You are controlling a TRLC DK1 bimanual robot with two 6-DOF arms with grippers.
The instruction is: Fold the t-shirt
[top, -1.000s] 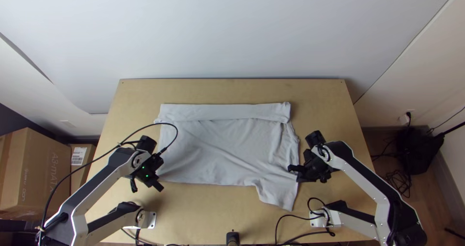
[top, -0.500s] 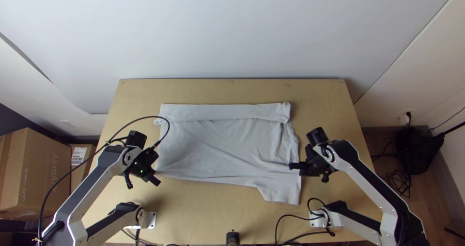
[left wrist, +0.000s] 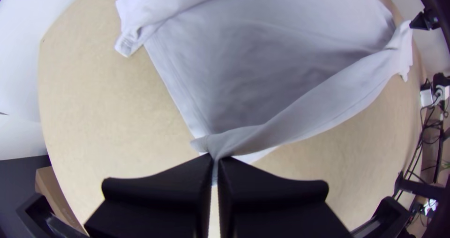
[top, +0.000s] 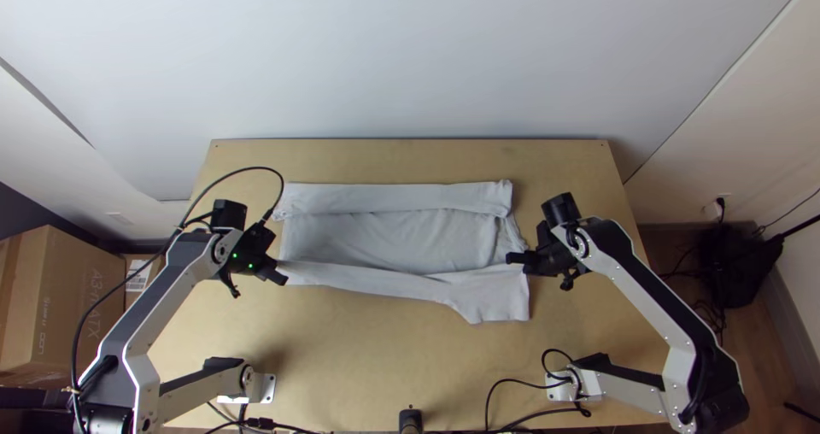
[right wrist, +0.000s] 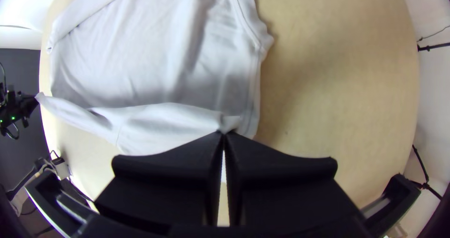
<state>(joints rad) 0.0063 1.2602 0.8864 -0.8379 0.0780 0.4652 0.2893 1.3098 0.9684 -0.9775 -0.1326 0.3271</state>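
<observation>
Grasping the t-shirt [top: 393, 237] at two points along its near side: left gripper [top: 280, 277] at the left end, right gripper [top: 512, 258] toward the right end.

Left gripper – fingers closed on the cloth, a gathered, twisted bit of it pinched between the tips [left wrist: 215, 158] in the left wrist view. Right gripper – likewise clamped on fabric; the right wrist view has its two fingers meeting at a small bunch of cloth, close to the shirt's side seam.

T-shirt, whitish, lies across the middle of the table [top: 401, 357], long way left to right. Far side: a strip is folded over toward the middle and lies fairly flat. Near side: a narrow band runs between the two grippers, wider at the right, where a sleeve-like flap reaches nearer than the rest. The cloth between strip and band is spread, lightly creased. Cannot tell how far the band stands clear of the table.

Surroundings: a large cardboard box [top: 77, 306] beyond the table's left side; a small black object [top: 411, 420] at the middle of the near edge.
</observation>
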